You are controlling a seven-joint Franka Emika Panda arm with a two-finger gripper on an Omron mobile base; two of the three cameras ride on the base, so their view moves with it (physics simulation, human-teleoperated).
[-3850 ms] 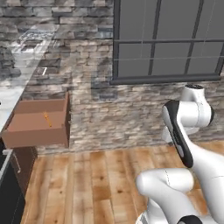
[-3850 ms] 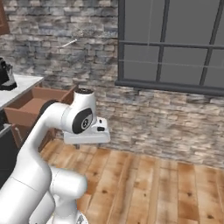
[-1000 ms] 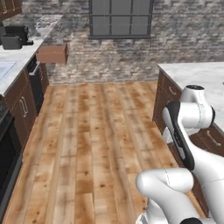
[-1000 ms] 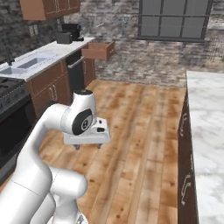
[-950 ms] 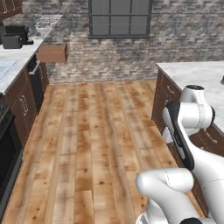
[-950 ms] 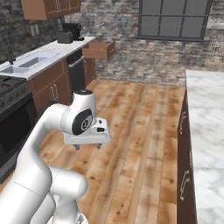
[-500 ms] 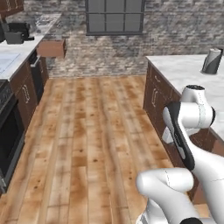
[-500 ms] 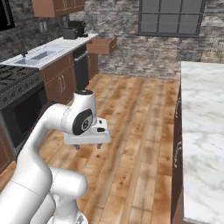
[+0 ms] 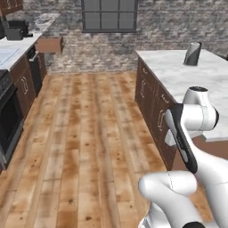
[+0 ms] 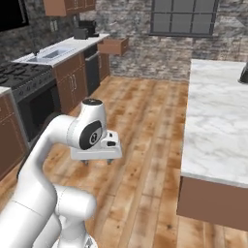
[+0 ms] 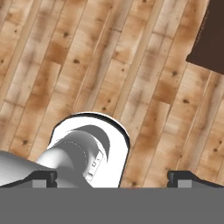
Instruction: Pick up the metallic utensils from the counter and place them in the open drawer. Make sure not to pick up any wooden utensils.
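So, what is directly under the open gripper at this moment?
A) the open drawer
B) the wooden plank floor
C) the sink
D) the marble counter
B: in the hand view the gripper looks down between its spread fingertips at the wooden plank floor, while the open drawer is far across the room and the marble counter lies off to the side.

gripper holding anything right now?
No: in the hand view the gripper has its fingertips spread wide, with only the robot's own white base and wooden floor between them.
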